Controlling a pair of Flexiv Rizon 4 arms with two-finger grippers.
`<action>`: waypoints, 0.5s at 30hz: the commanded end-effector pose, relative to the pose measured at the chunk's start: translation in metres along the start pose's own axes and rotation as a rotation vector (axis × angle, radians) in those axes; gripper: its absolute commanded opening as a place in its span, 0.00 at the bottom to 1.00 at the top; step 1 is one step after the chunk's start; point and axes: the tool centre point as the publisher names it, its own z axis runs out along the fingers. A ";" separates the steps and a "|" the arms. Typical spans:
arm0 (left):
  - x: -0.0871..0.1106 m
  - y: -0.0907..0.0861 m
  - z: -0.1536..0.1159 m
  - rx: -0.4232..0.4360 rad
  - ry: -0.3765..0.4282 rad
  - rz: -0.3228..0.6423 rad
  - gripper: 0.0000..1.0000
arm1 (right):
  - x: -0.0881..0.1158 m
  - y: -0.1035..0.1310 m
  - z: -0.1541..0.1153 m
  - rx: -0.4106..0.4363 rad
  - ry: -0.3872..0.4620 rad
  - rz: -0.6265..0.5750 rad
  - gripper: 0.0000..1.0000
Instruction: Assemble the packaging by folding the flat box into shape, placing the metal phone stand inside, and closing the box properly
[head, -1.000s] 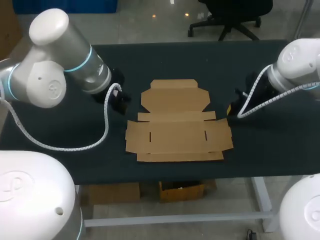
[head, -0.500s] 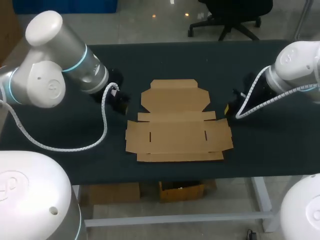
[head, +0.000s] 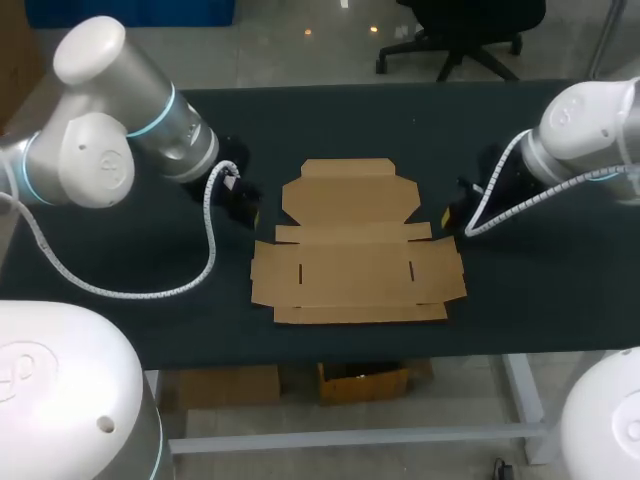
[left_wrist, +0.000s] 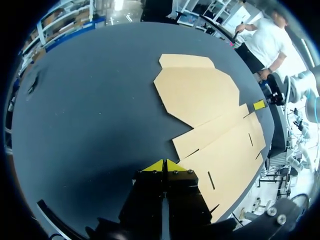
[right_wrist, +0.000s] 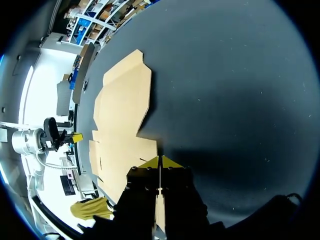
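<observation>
A flat, unfolded brown cardboard box (head: 355, 243) lies in the middle of the black table (head: 120, 260). My left gripper (head: 246, 210) hovers just off the box's left edge, shut with nothing in it; its yellow tips (left_wrist: 163, 165) meet beside the cardboard (left_wrist: 210, 115). My right gripper (head: 449, 217) sits just off the box's right edge, also shut and empty; its tips (right_wrist: 160, 162) touch at the edge of the cardboard (right_wrist: 122, 115). My left arm's yellow tip (right_wrist: 77, 137) shows across the box. No metal phone stand is in view.
Bare black tabletop (head: 340, 120) surrounds the box on every side, with wide room behind it and at both ends. The table's front edge (head: 350, 360) runs close under the box.
Both grippers have crept inward toward the box's sides, the right one more noticeably. The box has not moved.
</observation>
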 end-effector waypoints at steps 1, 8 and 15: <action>0.001 -0.004 0.010 -0.007 0.009 0.001 0.00 | -0.004 0.005 0.003 0.007 0.018 -0.006 0.00; 0.003 -0.008 0.023 -0.027 0.021 -0.004 0.00 | -0.001 0.008 0.007 0.005 0.030 -0.018 0.00; 0.002 -0.008 0.031 0.002 0.046 0.000 0.00 | -0.004 0.009 0.012 0.012 0.037 -0.018 0.00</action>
